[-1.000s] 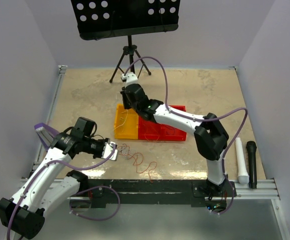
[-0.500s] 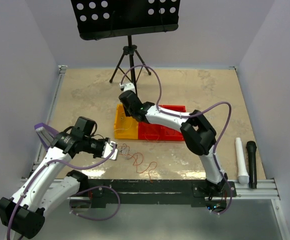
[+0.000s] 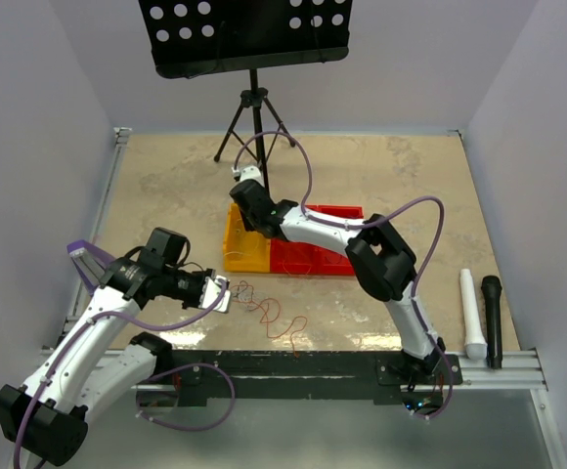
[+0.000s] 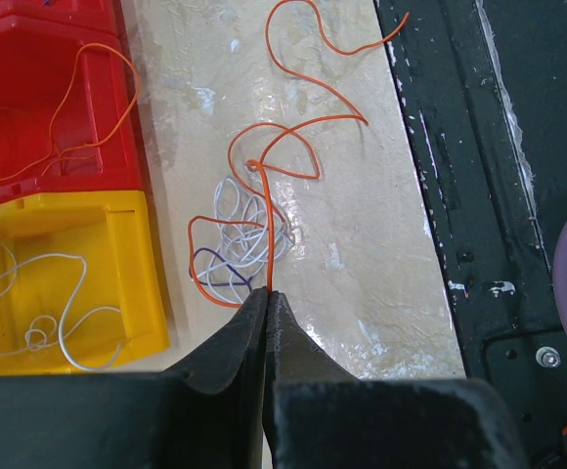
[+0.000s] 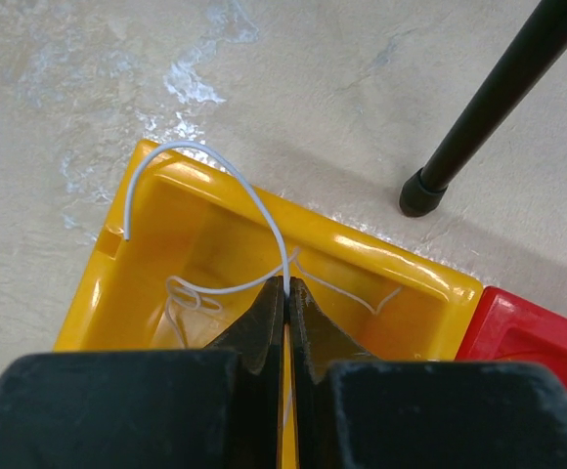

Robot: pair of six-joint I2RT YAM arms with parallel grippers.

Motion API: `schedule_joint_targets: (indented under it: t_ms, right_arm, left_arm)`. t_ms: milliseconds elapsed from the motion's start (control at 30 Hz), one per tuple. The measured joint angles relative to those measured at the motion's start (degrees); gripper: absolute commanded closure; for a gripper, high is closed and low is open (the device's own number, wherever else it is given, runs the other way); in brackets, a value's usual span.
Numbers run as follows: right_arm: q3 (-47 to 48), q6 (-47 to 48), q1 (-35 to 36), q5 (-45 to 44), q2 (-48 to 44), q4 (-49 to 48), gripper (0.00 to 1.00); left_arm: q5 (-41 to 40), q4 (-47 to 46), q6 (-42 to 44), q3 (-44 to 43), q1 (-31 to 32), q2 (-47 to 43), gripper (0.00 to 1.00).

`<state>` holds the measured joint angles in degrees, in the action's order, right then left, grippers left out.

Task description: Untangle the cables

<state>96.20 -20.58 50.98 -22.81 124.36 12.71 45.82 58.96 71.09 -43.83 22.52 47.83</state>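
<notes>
Cables (image 4: 249, 230) are seen tangled on the table (image 4: 362, 195) beside the yellow bin (image 4: 117, 244). An orange cable (image 4: 271, 225) is pinched in the closed left gripper (image 4: 266, 293), seemingly as an anchor. A white cable (image 5: 249, 189) is clamped by the closed right gripper (image 5: 286, 285) over that bin, probably for sorting.

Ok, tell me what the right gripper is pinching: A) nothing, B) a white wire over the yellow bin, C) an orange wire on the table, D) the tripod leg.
B: in the right wrist view the right gripper is shut on a white wire that arcs above the yellow bin.
</notes>
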Motion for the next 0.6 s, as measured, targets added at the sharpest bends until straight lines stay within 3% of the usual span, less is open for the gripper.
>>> schedule_joint_targets:
  t_ms: [233,367,433,600]
  right_arm:
    - [0.00,-0.20,0.00,-0.02,0.44,0.42,1.00]
    - [0.00,-0.66,0.00,-0.04,0.44,0.61,0.72]
    - [0.00,-0.92,0.00,-0.15,0.44,0.61,0.64]
    - [-0.02,-1.11,0.02,-0.09,-0.37,0.66,0.60]
  left_arm:
    - [0.00,0.00,0.00,0.00,0.00,-0.02,0.95]
    - [0.00,0.00,0.00,0.00,0.00,-0.02,0.95]
    - [0.00,0.00,0.00,0.00,0.00,-0.02,0.95]
    - [0.00,-0.02,0.00,0.00,0.00,0.00,0.95]
